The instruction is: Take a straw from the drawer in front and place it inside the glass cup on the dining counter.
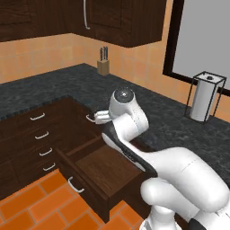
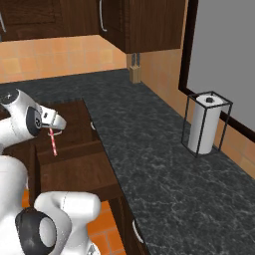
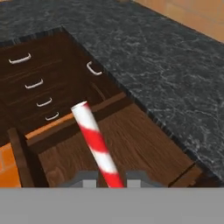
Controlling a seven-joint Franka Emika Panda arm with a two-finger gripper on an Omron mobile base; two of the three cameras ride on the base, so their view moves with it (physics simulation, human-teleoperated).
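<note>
The gripper (image 3: 107, 176) is pinching the straw (image 3: 96, 142) at its base, red-and-white shaft pointing toward 11 o'clock in the hand view, likely to carry it clear. Below it, the drawer (image 1: 101, 168) is standing pulled open, its wooden floor looking bare.

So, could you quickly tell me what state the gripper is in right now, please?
Gripper: shut on the straw, holding it above the open drawer.
</note>
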